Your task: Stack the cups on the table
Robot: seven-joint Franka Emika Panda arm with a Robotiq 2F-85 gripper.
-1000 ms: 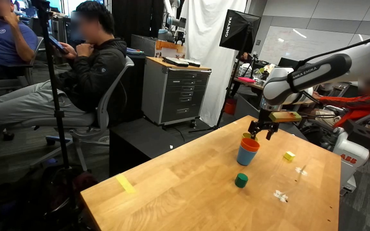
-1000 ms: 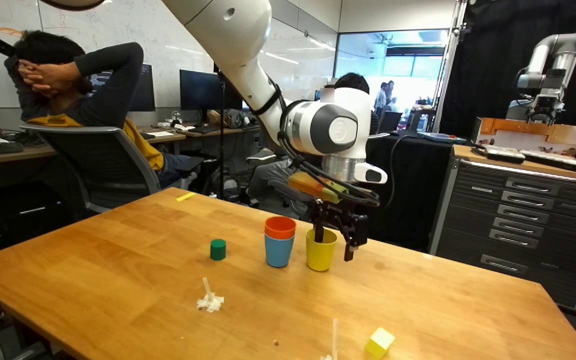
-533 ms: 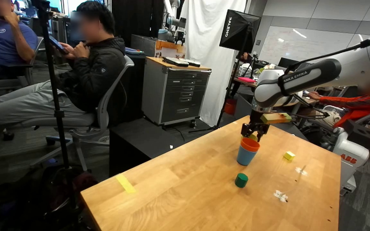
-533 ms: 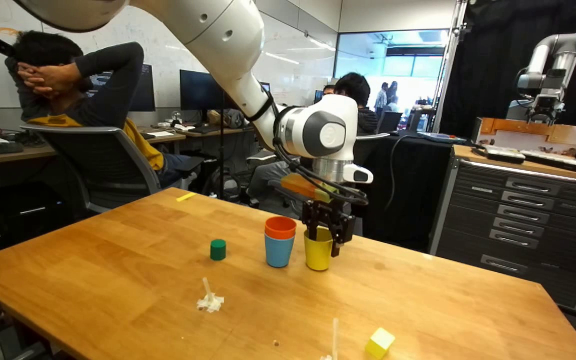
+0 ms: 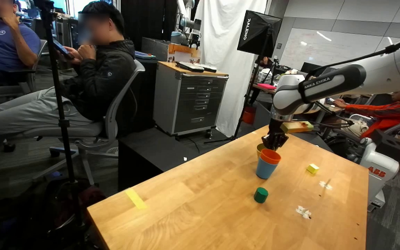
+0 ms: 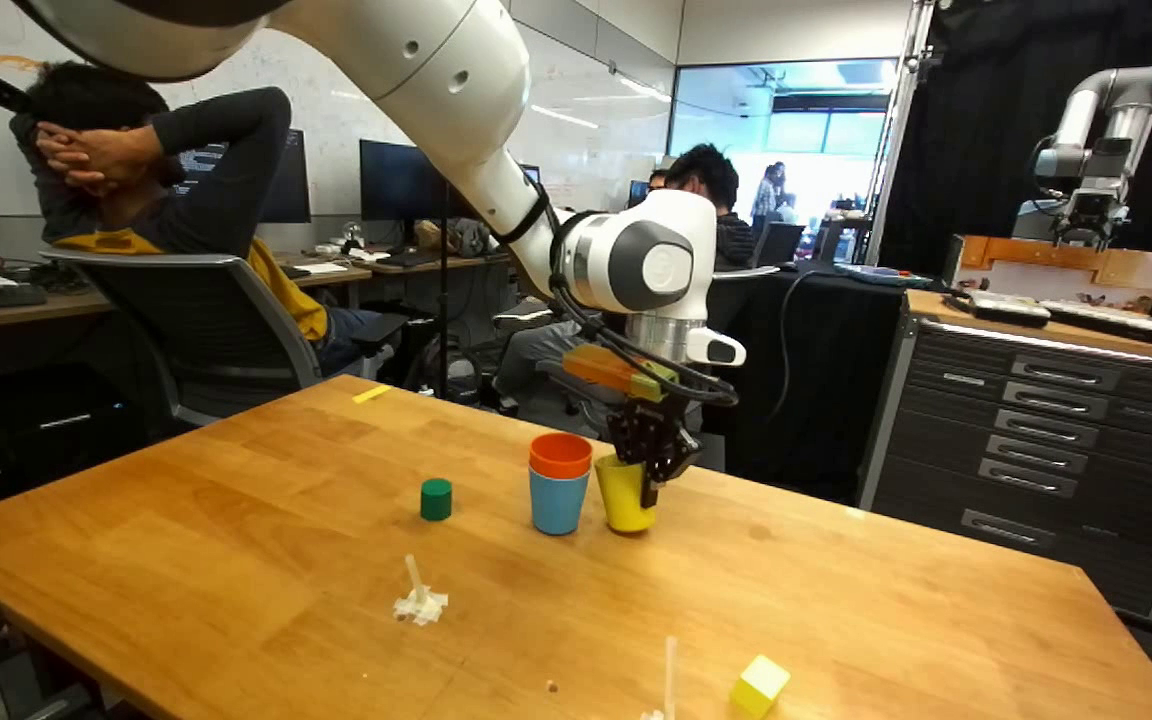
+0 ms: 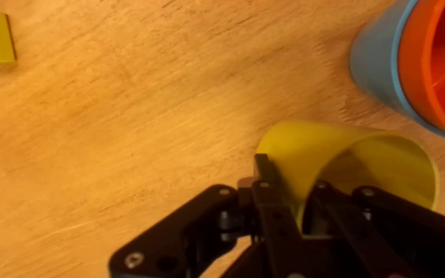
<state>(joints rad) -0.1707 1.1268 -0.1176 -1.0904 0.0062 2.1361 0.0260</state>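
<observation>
- Since the earlier frame, the gripper [image 7: 292,174] has closed in and the yellow cup [image 6: 622,500] has tipped, its rim leaning toward the blue cup [image 6: 556,503].
- As the wrist view shows, the gripper pinches the yellow cup's wall, one finger [image 7: 264,169] outside it and the other within.
- The yellow cup is just beside the blue cup; I cannot tell whether its base is lifted.
- The orange cup [image 6: 561,455] sits upright in the blue cup, its upper part showing above the blue rim.
- A green block [image 6: 436,500] stands near the blue cup, on the side away from the yellow cup.
- A yellow block [image 6: 761,686] lies well apart from the cups.
- A tape strip [image 5: 135,198] marks the table near one corner.
- Beyond the table, a man [image 5: 99,69] sits holding a phone [image 5: 63,48], near a cabinet [image 5: 200,104].
</observation>
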